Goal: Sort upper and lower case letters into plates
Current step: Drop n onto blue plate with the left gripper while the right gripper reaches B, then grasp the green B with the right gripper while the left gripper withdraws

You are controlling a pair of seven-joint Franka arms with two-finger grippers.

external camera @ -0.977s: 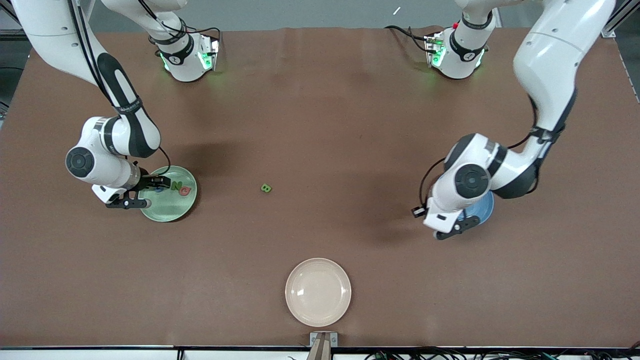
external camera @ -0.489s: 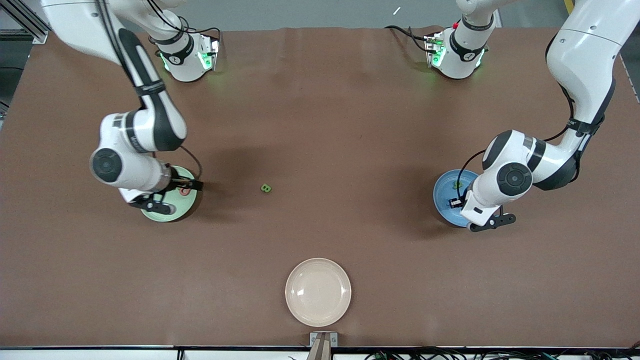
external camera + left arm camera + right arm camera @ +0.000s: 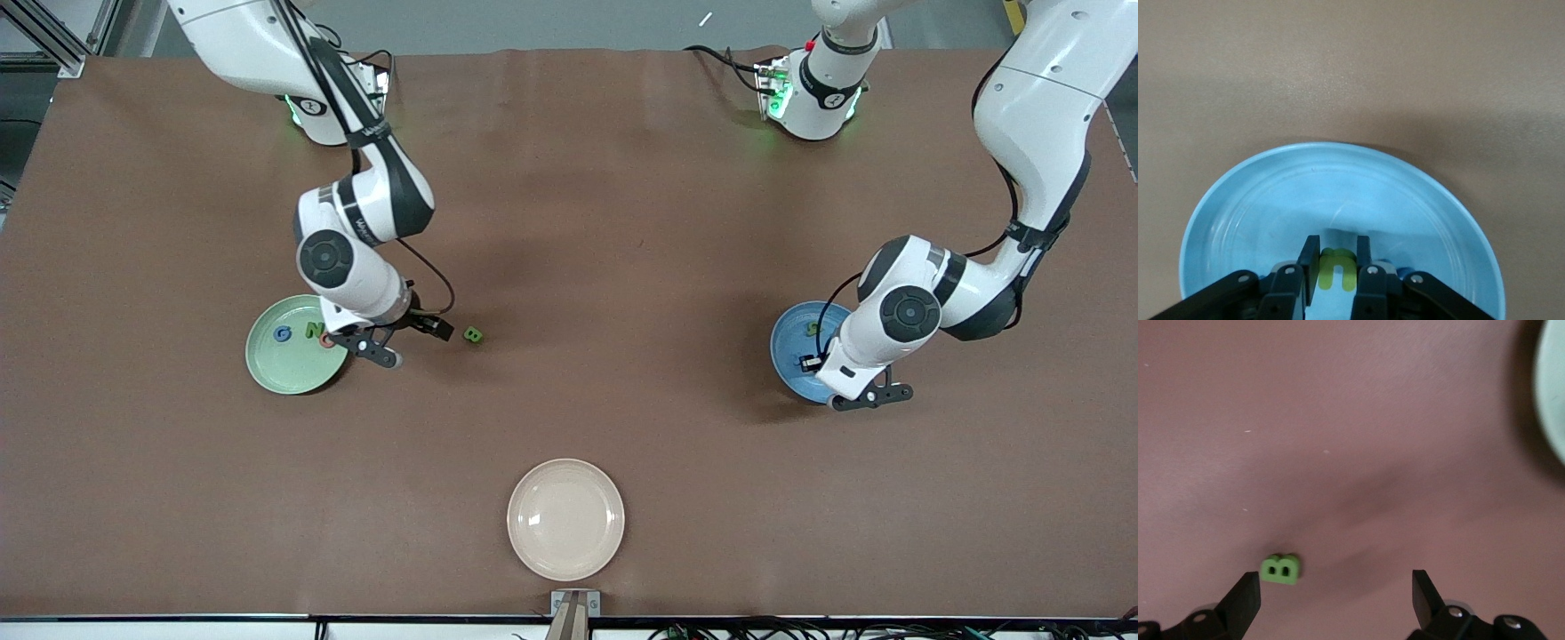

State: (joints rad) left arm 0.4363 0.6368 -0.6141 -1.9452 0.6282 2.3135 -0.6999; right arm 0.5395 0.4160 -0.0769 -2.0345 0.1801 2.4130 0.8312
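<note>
1. Left of centre in the front view, the mint green plate (image 3: 293, 345) rests on the brown table (image 3: 569, 222) toward the right arm's end, holding a blue letter G (image 3: 283, 334), a green letter N (image 3: 314, 331) and a red letter (image 3: 328, 341) partly hidden under the arm.
2. Just beside that plate's rim, over bare table, hangs the right gripper (image 3: 413, 342), its claw released and spread wide; in the right wrist view the two fingertips (image 3: 1245, 597) stand well apart at the lower edge of the frame.
3. Near the middle of the front view, the green letter B (image 3: 473, 335) lies on the table, close to the right gripper; in the right wrist view, the same block (image 3: 1281, 569) sits in the lower left, just beside one fingertip and not gripped.
4. At the right of the front view, the blue plate (image 3: 796, 356) sits toward the left arm's end, with a lime green lowercase letter (image 3: 812, 328) lying in it.
5. Over this plate, the left gripper (image 3: 1335, 261) is low in the left wrist view, its claw narrowly parted on either side of the lime letter (image 3: 1336, 269); whether it pinches the letter cannot be told.
6. Bottom centre of the front view, a cream plate (image 3: 565, 519) sits nearest the camera.
</note>
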